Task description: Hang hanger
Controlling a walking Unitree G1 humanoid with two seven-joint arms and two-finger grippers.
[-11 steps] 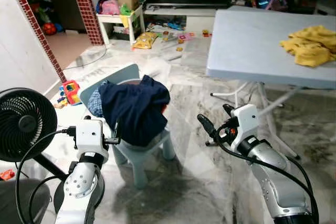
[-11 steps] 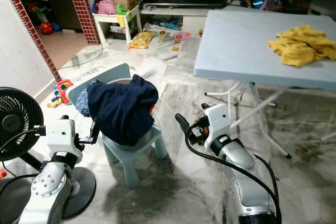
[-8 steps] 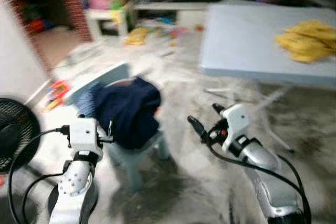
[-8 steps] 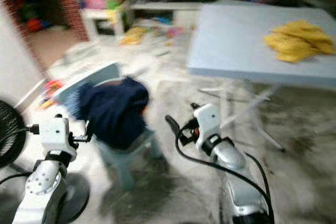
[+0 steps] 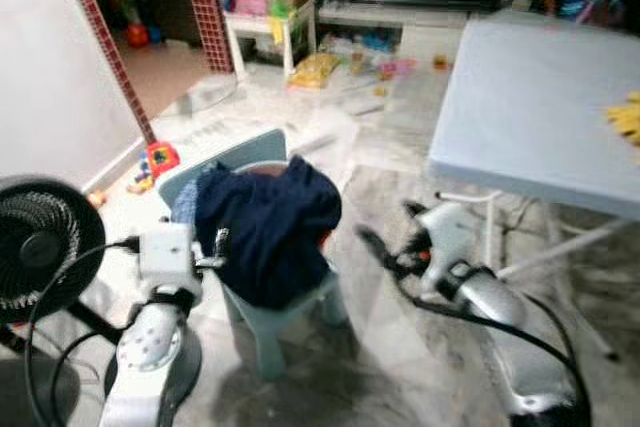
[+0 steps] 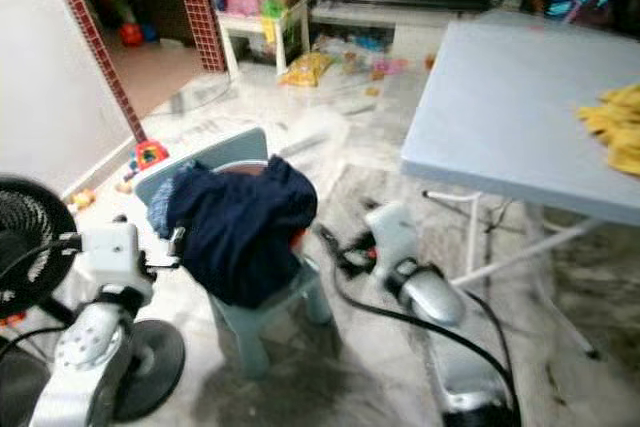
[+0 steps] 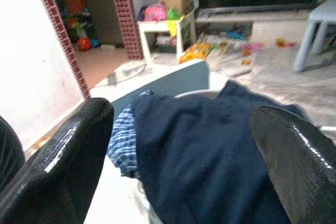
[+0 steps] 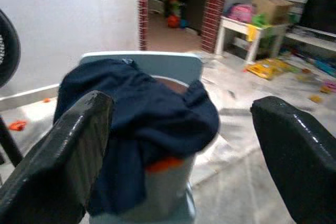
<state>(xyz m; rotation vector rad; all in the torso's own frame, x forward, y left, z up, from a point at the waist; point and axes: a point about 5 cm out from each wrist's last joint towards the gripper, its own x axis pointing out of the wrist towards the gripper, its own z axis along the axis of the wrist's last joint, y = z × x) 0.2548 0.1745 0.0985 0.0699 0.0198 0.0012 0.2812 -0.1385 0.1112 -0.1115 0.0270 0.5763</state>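
A dark navy garment (image 5: 268, 227) lies heaped over a small pale-blue chair (image 5: 285, 309), with a blue plaid cloth (image 7: 124, 139) under its edge. A bit of something orange (image 8: 157, 164) peeks out beneath the garment; I cannot tell what it is. My left gripper (image 5: 217, 245) is just left of the heap, open and holding nothing; in the left wrist view (image 7: 184, 116) the garment lies between its fingers. My right gripper (image 5: 390, 232) hovers just right of the chair, open and holding nothing (image 8: 184, 111). The eye views are blurred.
A black floor fan (image 5: 40, 247) stands close on my left. A grey-blue folding table (image 5: 530, 107) with a yellow cloth (image 6: 615, 127) is on the right. Toys litter the floor by the red brick pillar (image 5: 205, 2) and white side table (image 5: 265, 32).
The whole picture has shifted: the camera has turned left, so the table sits further right and the chair nearer the middle. Both arms have moved too, with grippers open.
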